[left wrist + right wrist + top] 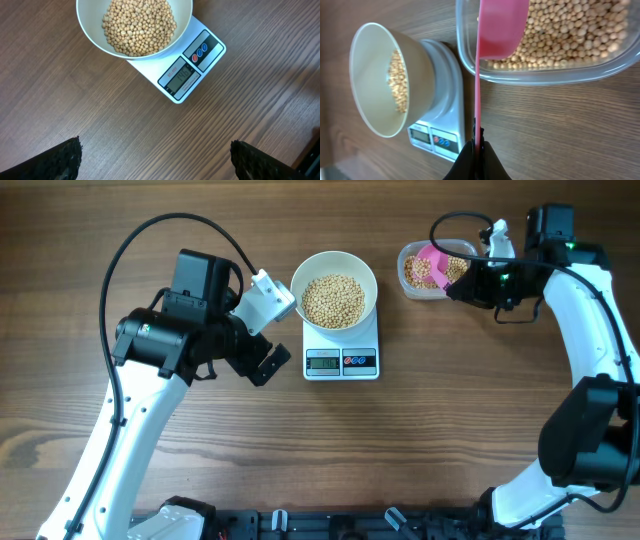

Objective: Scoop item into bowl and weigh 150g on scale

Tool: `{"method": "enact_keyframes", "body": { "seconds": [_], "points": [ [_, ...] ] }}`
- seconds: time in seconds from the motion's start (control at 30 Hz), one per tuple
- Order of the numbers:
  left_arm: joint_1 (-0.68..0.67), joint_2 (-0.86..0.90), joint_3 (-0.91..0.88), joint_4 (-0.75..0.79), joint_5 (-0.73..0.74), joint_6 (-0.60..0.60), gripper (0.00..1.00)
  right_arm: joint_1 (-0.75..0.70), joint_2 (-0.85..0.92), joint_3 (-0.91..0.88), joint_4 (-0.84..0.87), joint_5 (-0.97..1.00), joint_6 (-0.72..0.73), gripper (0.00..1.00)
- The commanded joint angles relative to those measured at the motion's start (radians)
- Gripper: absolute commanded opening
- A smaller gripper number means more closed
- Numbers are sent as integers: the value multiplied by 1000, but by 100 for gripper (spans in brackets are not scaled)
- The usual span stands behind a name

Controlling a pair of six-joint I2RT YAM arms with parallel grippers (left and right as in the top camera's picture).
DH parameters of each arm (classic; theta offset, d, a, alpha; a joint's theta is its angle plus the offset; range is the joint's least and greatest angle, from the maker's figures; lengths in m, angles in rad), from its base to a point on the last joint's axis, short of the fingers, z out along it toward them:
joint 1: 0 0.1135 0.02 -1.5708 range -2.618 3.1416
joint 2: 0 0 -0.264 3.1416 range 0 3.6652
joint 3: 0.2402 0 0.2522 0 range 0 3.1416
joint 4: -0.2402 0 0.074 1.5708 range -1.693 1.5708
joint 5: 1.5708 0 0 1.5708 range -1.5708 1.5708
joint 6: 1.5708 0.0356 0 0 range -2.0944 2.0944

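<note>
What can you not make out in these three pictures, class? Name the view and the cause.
The scale reading: digits too small overhead, faint and tilted in left wrist view.
The pink scoop contents: right wrist view shows only its outside; overhead, too small.
The left gripper's fingers: cut off by the bottom edge, left wrist view.

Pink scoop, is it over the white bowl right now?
No, the pink scoop is over the clear tub, apart from the white bowl that stands on the scale.
</note>
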Motion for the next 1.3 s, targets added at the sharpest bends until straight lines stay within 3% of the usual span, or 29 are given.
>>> {"method": "enact_keyframes", "body": {
  "seconds": [0.0,0.23,0.43,0.63,1.07,1.27],
  "points": [
    [2,-13,-2,0,8,15,100,-34,-36,-3,1,-128,3,4],
    [2,-13,-2,0,8,15,100,-61,-38,-3,2,-187,-5,4],
    [2,-13,-2,0,8,15,100,-61,-38,3,13,-359,-49,4],
    [2,-13,-2,0,8,16,100,-57,-87,7,22,-359,-101,4],
    [2,-13,-2,0,8,16,100,69,-240,7,77,-277,-103,4],
    [2,-13,-2,0,8,16,100,195,-240,7,65,-87,-128,5]
  ]
}}
